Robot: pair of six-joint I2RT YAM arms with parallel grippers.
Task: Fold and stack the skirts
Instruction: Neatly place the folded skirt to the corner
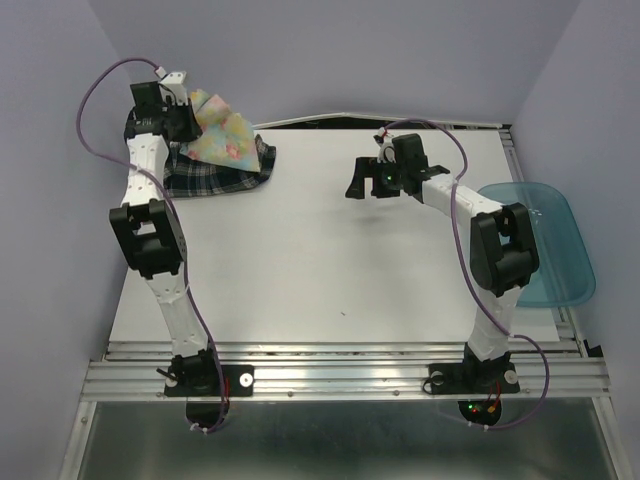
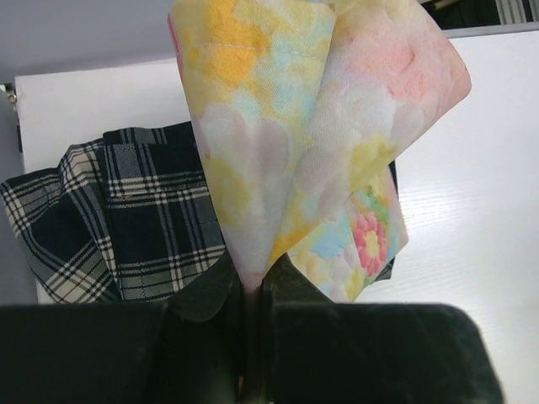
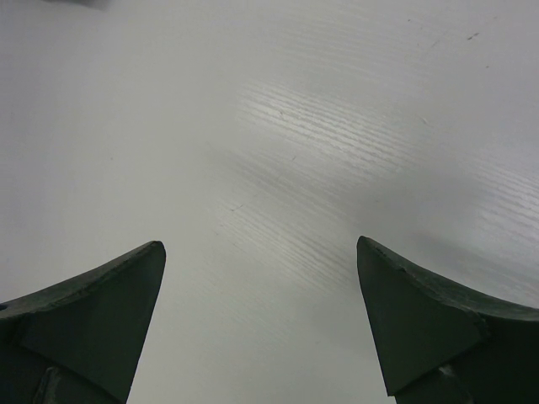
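Note:
The dark plaid skirt point(image 1: 215, 178) lies flat at the table's far left; it also shows in the left wrist view point(image 2: 126, 219). The pastel floral skirt point(image 1: 228, 135) rests on top of it, with one corner lifted. My left gripper point(image 1: 185, 120) is shut on that corner, and the cloth point(image 2: 286, 143) stands up from between the closed fingers point(image 2: 206, 295). My right gripper point(image 1: 362, 182) is open and empty, held above bare white table right of the skirts; its fingertips point(image 3: 126, 286) frame only table.
A translucent teal bin point(image 1: 545, 240) sits at the right edge of the table point(image 1: 330, 260). Grey walls close in the back and the sides. A metal rail runs along the near edge.

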